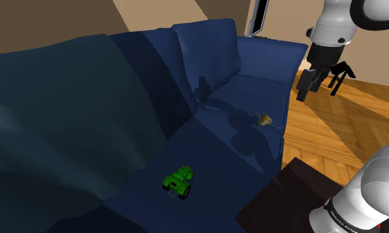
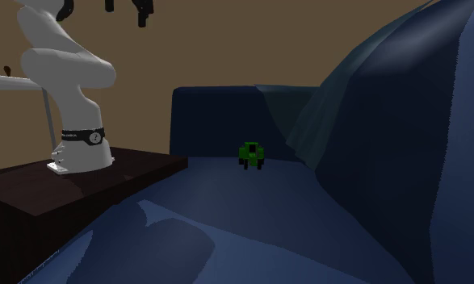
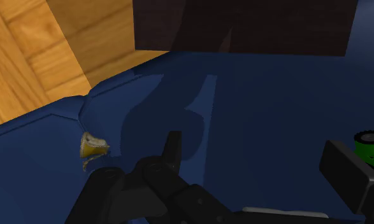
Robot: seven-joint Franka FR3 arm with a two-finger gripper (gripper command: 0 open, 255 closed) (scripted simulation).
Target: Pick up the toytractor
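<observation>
The small green toy tractor (image 1: pixel 178 181) sits untouched on the dark blue sofa seat (image 1: pixel 213 155), near the dark box stand (image 1: pixel 285 192). Farther along, the all-black two-finger gripper (image 1: pixel 310 83) hangs high, jaws spread and empty, so reaching, grasping and lifting all remain.

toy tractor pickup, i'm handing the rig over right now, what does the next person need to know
Gripper: open, empty, up in the air, far from the green toy tractor.
Tractor: upright on the dark blue sofa seat, untouched.
A small tan object lies on the seat nearer the gripper.
Done: nothing yet.
Left: move over the tractor, descend, close, lift.
</observation>
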